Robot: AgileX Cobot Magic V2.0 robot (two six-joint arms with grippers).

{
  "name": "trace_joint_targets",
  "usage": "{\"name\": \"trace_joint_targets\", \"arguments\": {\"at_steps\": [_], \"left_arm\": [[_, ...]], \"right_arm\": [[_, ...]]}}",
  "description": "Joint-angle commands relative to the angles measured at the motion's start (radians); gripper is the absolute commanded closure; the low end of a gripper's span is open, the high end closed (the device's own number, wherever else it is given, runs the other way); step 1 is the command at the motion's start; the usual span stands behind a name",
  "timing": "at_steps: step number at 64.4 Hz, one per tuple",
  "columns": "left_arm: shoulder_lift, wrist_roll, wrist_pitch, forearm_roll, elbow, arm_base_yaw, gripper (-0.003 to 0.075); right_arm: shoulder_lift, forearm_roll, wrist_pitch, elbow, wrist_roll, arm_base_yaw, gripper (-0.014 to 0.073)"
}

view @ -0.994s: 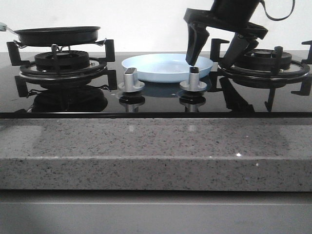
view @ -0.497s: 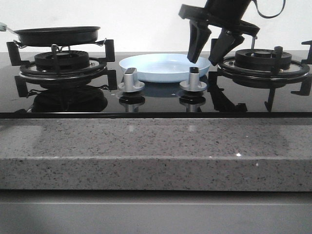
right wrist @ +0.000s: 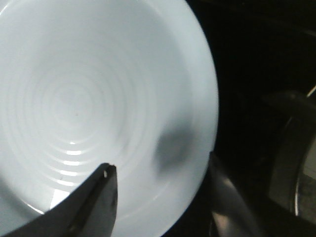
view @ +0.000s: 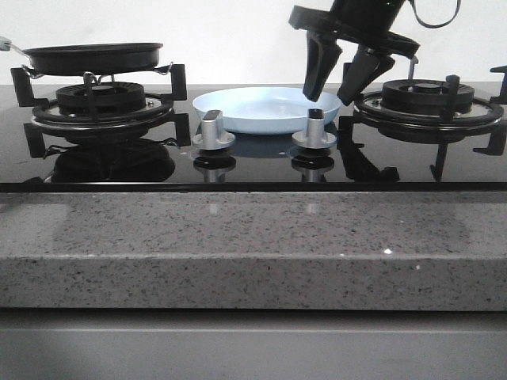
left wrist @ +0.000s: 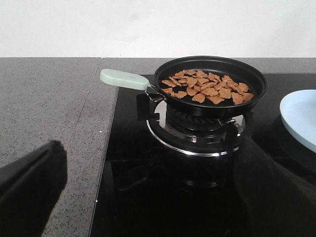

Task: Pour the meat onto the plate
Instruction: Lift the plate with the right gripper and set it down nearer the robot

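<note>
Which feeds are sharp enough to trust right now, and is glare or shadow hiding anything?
Right wrist view: soft and washed out; the plate glares white under a dark shadow blotch, and the right hand fingers are blurred. Left wrist view: meat in the pan is crisp, while the near dark shapes are out of focus. Front view: sharp, with mirror reflections on the glossy cooktop.

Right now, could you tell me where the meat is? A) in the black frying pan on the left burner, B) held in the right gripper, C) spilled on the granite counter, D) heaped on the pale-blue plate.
A: the meat lies in the frying pan on its burner, while the plate is bare.
</note>
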Motion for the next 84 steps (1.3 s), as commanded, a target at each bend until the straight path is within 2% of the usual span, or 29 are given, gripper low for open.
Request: {"name": "trace_joint_targets", "arguments": {"at_steps": [1, 20, 25, 33, 36, 43, 65, 84], "left_arm": [[-0.001, -0.004, -0.087, -0.007, -0.04, 0.0, 0.0048], [-0.001, -0.004, -0.087, -0.007, -0.04, 0.0, 0.0048], [-0.001, -0.004, -0.087, -0.007, -0.04, 0.0, 0.0048], [-0.001, -0.004, -0.087, -0.007, -0.04, 0.0, 0.0048], [-0.001, -0.004, -0.087, -0.007, -0.04, 0.0, 0.0048], [-0.001, -0.004, -0.087, -0.007, -0.04, 0.0, 0.0048], [-0.001, -0.004, -0.087, -0.007, -0.04, 0.0, 0.0048], [-0.001, -0.004, -0.087, -0.007, -0.04, 0.0, 0.0048]], "right_arm": [[-0.06, 0.004, 0.009, -0.033, 0.002, -0.001, 0.0168], [-0.006, -0.005, 0.034, -0.034, 0.004, 0.001, 0.0174], [-0.006, -0.005, 0.037, -0.039, 0.004, 0.001, 0.0205], [-0.006, -0.005, 0.048, -0.04, 0.004, 0.001, 0.0396], [-0.006, -0.005, 0.055, -0.04, 0.004, 0.001, 0.0517], [-0.006, -0.005, 0.063, -0.04, 0.006, 0.001, 0.0663], [-0.028, 0.015, 0.098, -0.156, 0.064, -0.02, 0.0649], [-0.106, 0.058, 0.101, -0.163, 0.073, -0.046, 0.0649]]}}
